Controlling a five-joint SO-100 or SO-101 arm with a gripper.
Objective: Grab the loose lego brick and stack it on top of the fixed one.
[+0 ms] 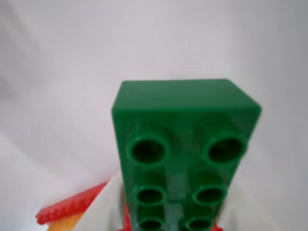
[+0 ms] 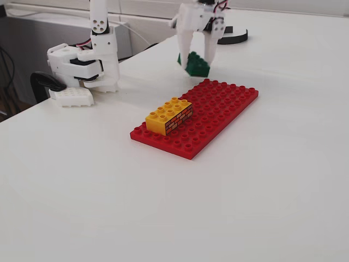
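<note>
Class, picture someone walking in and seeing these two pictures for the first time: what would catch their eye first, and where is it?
The red baseplate at the middle of the white table in the fixed view stands out most, with the yellow brick sitting on its near left end. Behind its far end, the gripper is shut on the green brick, tilted. That brick's studs fill the wrist view.

In the fixed view, the fixed one [image 2: 169, 115] sits on the baseplate [image 2: 218, 112] — the loose lego brick [image 2: 196, 64] behind it.
</note>
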